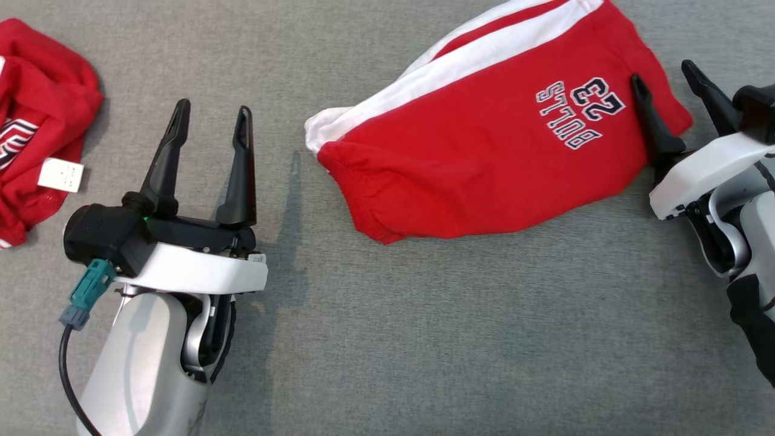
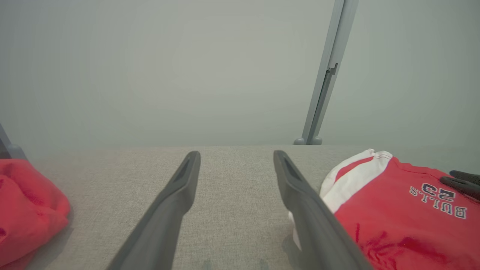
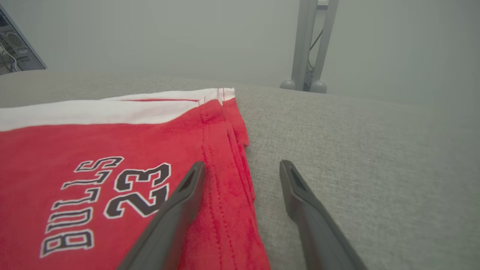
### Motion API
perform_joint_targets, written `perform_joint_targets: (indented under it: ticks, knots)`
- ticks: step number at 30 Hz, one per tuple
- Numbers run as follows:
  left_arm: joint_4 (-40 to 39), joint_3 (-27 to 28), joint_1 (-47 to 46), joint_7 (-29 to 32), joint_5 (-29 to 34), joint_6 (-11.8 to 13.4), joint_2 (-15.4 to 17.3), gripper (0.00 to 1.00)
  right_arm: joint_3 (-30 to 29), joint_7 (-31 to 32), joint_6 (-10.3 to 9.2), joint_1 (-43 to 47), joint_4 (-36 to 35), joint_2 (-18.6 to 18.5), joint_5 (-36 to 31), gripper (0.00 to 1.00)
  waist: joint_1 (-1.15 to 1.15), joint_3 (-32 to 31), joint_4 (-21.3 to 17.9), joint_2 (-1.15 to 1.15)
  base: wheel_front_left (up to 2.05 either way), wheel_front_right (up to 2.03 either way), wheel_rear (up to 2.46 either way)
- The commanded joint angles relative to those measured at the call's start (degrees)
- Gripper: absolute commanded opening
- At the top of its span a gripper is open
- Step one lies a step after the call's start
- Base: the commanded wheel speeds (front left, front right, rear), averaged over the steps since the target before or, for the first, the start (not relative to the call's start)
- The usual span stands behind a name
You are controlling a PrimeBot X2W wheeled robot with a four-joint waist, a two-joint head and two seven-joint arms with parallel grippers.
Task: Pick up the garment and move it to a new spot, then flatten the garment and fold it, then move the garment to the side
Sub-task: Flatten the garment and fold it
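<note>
Right gripper point(image 1: 665, 72): jaws wide apart, nothing held, straddling the side hem of the garment point(image 1: 484, 163). One finger is over red cloth, the other over the grey surface point(image 1: 424, 339); contact cannot be confirmed. Left gripper point(image 1: 213, 108): spread wide, empty, well apart from the garment. Garment: red, white side stripe, "BULLS 23" print, lying fairly flat centre-right, its far edge cut off in the head view. Second red garment point(image 1: 42, 121): crumpled, cut off at the left edge.

surface point(image 1: 424, 339): grey woven fabric | wall point(image 2: 168, 67): plain pale grey | post point(image 2: 324, 82): grey metal, far edge
</note>
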Motion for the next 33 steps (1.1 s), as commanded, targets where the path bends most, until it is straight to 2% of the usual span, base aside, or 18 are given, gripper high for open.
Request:
perform_joint_targets:
  ticks: [1,3,4,5,6,12,17,21,28,33]
  knots:
    - [0.35,0.28,-0.91,-0.17,0.50,-0.58,-0.27,1.00,0.88,0.19,0.01,-0.82,1.36,-0.39,0.60,1.00,0.00,0.87,1.38,0.00,0.00,0.00,0.00]
    - [0.76,0.66,-1.17,-0.17,0.92,-1.21,-0.84,1.00,2.43,0.81,0.01,-1.43,3.64,-0.36,1.67,1.00,0.00,0.94,1.91,0.00,0.00,0.00,0.00]
    - [1.00,0.88,-1.13,-0.17,1.16,-1.43,-1.08,1.00,3.33,0.74,0.01,-1.70,4.28,-0.17,2.33,0.59,0.00,0.95,2.06,0.00,0.00,0.00,0.00]
    - [1.19,0.98,-1.01,-0.17,1.34,-1.74,-1.41,1.00,4.20,1.02,0.01,-1.75,5.04,0.04,2.94,0.08,0.00,0.90,2.17,0.00,0.00,0.00,0.00]
    - [1.30,1.14,-0.84,-0.17,1.42,-1.93,-1.64,1.00,5.00,1.20,0.01,-1.71,5.57,0.17,3.60,0.00,0.00,0.80,2.19,0.00,0.00,0.00,0.00]
    - [1.51,2.38,0.81,-0.17,2.71,-2.68,-2.15,1.00,6.26,-0.49,0.01,0.13,5.34,0.14,7.52,0.00,0.00,-0.55,1.09,0.00,0.00,0.00,0.00]
    - [1.54,3.28,2.45,-0.17,3.74,-3.23,-1.84,1.00,4.69,-3.31,0.01,5.20,1.26,0.42,10.76,0.00,0.00,-2.62,-0.93,0.00,0.00,0.00,0.00]
    - [1.49,3.55,3.82,-0.17,4.44,-3.40,-1.52,1.00,0.86,-5.02,0.00,11.48,-3.17,0.75,11.83,0.00,0.00,-4.60,-2.79,0.00,0.00,0.00,0.00]
    - [1.23,3.60,5.92,0.02,4.38,-2.98,-0.78,1.00,-8.51,-6.34,0.00,21.69,-8.66,3.51,10.52,0.00,0.00,-7.11,-5.29,0.00,0.00,0.00,0.00]
    - [0.27,4.14,6.91,0.73,3.84,-2.50,-0.07,1.00,-11.69,-6.13,0.00,24.34,-10.48,5.73,8.92,0.00,0.00,-7.96,-6.42,0.00,0.00,0.00,0.00]
